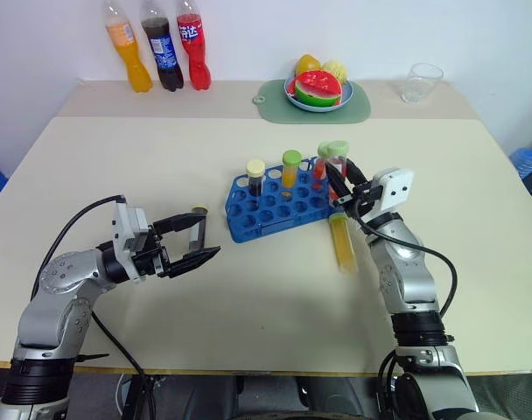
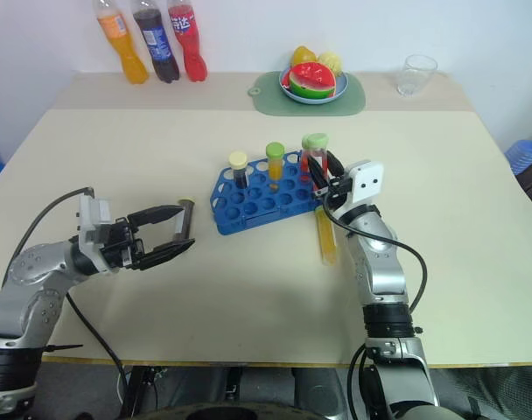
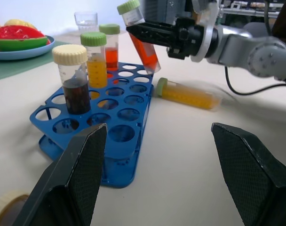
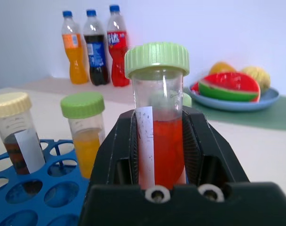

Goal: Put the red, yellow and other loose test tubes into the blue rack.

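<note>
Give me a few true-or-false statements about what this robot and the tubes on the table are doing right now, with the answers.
1. The right gripper is shut on the orange-red tube. True.
2. The left gripper is holding a tube. False: it is open, with nothing between its fingers.
3. A yellow tube lies flat on the table beside the blue rack. True.
4. The blue rack has no tubes in it. False: a dark tube and a yellow-filled one stand in it, with another reddish one behind.
5. The soda bottles lie on their sides. False: they stand upright.
</note>
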Available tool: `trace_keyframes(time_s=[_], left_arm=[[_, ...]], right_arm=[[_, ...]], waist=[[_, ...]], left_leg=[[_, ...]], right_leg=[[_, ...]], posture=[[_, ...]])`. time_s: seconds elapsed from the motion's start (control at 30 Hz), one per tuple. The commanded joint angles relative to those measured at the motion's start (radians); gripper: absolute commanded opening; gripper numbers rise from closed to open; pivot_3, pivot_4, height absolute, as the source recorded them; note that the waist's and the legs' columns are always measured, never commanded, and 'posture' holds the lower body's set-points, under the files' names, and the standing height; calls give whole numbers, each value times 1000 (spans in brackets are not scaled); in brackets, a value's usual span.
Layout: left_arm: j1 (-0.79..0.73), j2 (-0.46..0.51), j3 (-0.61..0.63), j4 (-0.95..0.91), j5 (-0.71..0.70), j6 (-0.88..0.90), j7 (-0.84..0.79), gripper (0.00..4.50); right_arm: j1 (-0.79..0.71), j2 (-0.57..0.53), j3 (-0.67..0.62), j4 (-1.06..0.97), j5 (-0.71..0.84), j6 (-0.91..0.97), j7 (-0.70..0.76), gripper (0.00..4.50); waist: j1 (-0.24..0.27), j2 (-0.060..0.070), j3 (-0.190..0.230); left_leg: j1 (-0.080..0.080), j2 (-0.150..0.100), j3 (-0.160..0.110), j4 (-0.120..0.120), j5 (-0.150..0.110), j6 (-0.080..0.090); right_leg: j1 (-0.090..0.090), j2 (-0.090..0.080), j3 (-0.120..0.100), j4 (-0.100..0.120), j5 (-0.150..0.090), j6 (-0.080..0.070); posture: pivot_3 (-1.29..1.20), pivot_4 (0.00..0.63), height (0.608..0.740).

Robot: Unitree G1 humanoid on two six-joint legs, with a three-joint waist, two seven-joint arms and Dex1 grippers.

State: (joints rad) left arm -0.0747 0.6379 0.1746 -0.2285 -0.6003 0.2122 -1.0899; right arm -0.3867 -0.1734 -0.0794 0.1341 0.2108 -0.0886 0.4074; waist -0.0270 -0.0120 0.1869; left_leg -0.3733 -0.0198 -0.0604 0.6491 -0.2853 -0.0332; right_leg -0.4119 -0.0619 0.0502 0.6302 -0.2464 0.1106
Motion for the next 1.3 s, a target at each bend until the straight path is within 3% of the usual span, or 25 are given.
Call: trace_keyframes(time_s=[0.03, 0.37, 0.5, 0.73, 0.77, 1.13, 1.3], left_arm=[[-1, 6, 28, -16, -13, -7, 5, 3661], [4, 11, 40, -21, -18, -2, 18, 3661], [5, 9, 36, -24, -17, -3, 24, 3661], [6, 9, 35, -21, -20, 0, 26, 3661], [7, 8, 34, -22, -20, 1, 27, 3661], [9, -23, 9, -10, -9, -5, 29, 3661], [-6, -31, -1, 2, -6, -6, 25, 3661]], right_arm=[[-16, 18, 9, 109, -31, -86, -12, 782], [-103, 61, -22, 404, -46, -315, -61, 782], [-107, 80, -43, 514, -7, -417, -17, 782], [-90, 59, -42, 547, -17, -522, 38, 4233], [-85, 51, -39, 540, -26, -533, 40, 4434], [-9, -86, -40, 268, 11, -378, 90, 4434], [38, -155, -10, 49, 100, -75, 166, 4434]], waist=[[-6, 0, 0], [-18, -2, -1], [-18, -3, -2], [-20, -4, -3], [-19, -4, -3], [-20, -1, -1], [-17, 0, 0]], left_leg=[[0, 0, 0, 0, 0, 0], [2, 0, -1, 1, 0, 0], [7, 0, -1, 1, 0, 0], [15, 1, -1, -3, 0, 0], [15, 1, -1, -3, 0, 0], [11, 1, -1, -2, 0, 0], [8, 1, -1, -2, 0, 0]], right_leg=[[0, 0, 0, 0, 0, 0], [3, -1, 0, 0, 0, 0], [7, -1, 0, 0, 0, 0], [14, 0, 0, -1, -1, -3], [14, 0, 0, -1, -1, -2], [10, -1, 1, -1, -1, -1], [7, 0, 0, 0, -1, -2]], posture=[[0, 150, 740], [0, 150, 740], [0, 150, 740], [0, 150, 740], [0, 150, 740], [0, 150, 740], [0, 150, 740]])
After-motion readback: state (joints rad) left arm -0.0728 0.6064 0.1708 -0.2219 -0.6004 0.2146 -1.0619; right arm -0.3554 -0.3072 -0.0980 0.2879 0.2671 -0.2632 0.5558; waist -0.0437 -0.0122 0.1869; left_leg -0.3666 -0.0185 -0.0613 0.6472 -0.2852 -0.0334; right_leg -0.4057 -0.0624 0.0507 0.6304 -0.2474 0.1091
